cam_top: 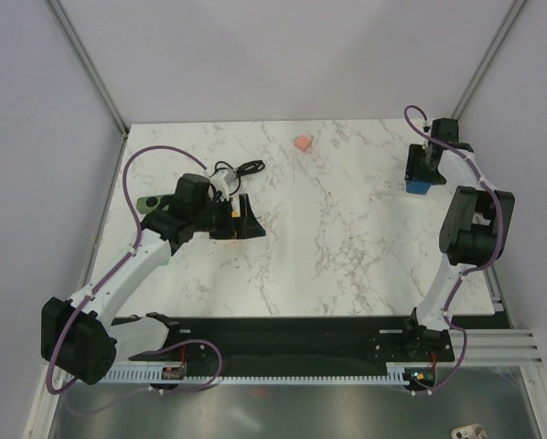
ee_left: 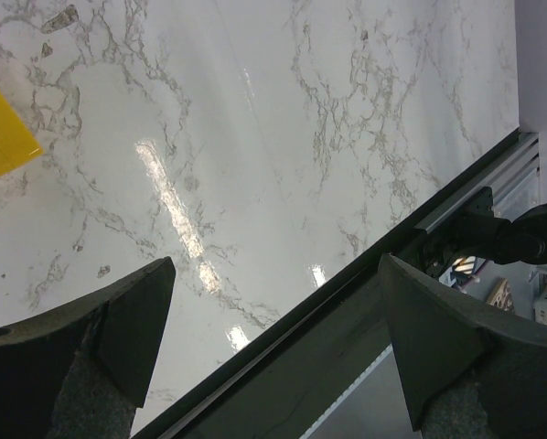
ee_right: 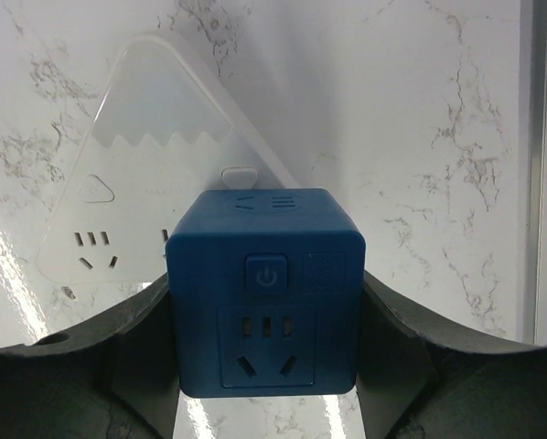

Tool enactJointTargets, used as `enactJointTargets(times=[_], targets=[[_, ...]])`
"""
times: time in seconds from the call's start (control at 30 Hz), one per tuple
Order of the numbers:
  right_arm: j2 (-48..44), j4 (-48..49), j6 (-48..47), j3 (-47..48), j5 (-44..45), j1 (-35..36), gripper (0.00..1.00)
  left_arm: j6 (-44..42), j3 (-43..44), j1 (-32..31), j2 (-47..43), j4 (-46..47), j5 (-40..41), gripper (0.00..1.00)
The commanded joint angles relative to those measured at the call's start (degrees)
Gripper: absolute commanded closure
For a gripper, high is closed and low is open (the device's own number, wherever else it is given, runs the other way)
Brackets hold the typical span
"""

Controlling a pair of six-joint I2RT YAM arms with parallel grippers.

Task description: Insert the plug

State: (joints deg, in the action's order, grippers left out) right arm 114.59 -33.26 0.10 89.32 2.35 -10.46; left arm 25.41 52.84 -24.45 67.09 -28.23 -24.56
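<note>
The right pincer [ee_right: 266,340] is gripping the plug [ee_right: 266,283], a blue cube that is showing a power button and a socket face to the wrist camera, with one dark finger pressing on each of its left and right sides. In the overhead view this pincer [cam_top: 422,172] is hanging at the far right of the marble table [cam_top: 328,251] and is holding the plug [cam_top: 419,187] just over the right end of a white power strip [cam_top: 390,191]. From the wrist the plug is covering the near right part of that strip [ee_right: 155,183]; whether the two are touching I cannot tell. The left pincer [cam_top: 238,219] is sitting at the left of the table with its jaws standing wide apart and holding nothing. Its wrist camera is looking between the spread fingers [ee_left: 118,320] at bare marble and the table's dark near edge, with a yellow block [ee_left: 1,128] showing at the left border. A coiled black cable [cam_top: 241,170] is lying just beyond the left pincer, a green object [cam_top: 150,202] is peeking out at its left, and a small orange block [cam_top: 302,143] is resting far back near the middle.
</note>
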Motion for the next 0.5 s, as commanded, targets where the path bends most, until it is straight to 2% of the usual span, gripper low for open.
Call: enactJointTargets(times=[0.0,0.47], targets=[[8.72,-3.22,2.54,-6.87,-3.65,-0.26,1.0,-2.29,0.86,0.36,-0.65,0.45,-0.84,0.0],[7.76,-4.1,3.33,-10.91,-2.7,-0.26,1.0,-2.29,0.6,0.36,-1.08,0.45,-0.32,0.0]])
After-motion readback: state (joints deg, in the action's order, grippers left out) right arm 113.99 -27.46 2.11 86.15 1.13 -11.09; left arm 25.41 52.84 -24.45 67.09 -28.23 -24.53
